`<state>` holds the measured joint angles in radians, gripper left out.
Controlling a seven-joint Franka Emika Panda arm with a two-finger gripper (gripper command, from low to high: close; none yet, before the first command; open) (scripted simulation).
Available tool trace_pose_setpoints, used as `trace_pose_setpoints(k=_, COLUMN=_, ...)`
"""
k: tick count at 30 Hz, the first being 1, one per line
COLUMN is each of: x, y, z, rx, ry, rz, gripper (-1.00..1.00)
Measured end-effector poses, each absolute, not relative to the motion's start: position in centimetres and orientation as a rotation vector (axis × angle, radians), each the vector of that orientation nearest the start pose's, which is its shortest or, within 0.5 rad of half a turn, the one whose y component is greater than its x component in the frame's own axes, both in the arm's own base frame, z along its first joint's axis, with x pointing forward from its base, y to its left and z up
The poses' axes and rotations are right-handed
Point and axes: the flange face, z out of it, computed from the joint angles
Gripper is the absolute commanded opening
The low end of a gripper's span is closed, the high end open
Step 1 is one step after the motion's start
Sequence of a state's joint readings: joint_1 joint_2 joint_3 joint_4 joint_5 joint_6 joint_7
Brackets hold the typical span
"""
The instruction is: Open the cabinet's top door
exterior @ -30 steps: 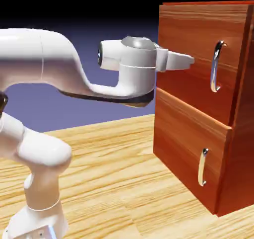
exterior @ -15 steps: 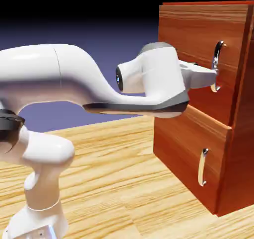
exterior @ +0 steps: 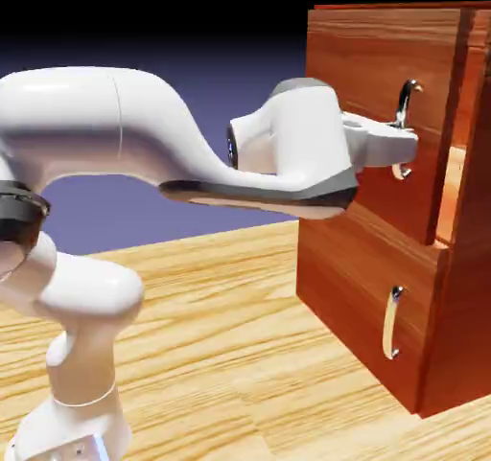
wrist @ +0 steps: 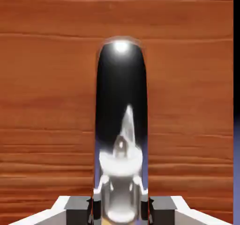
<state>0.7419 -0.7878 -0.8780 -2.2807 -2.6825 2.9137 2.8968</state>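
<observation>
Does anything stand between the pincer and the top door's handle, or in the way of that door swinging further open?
Nothing stands between them: the pincer is closed on the handle. The top door is slightly ajar, and nothing visible blocks it except the arm itself, which would probably have to back away with it.

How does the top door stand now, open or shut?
Slightly open: the door's right edge stands out from the cabinet.

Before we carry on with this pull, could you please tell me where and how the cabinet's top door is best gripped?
Probably by the middle of its long curved silver handle, from straight in front, one finger on each side: the bar stands upright, bowed out from the reddish wood door, as the gripper now holds it.
</observation>
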Motion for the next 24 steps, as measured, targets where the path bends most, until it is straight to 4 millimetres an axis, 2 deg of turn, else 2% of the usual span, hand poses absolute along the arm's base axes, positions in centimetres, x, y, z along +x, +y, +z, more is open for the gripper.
trace_pose_setpoints(k=12, x=34.7, y=-7.4, z=57.2, rx=-1.732, ry=0.974, rz=-1.915, gripper=-1.0)
trace_pose_setpoints(k=24, x=29.4, y=-3.4, z=57.2, rx=-1.703, ry=1.129, rz=-2.002, gripper=-1.0)
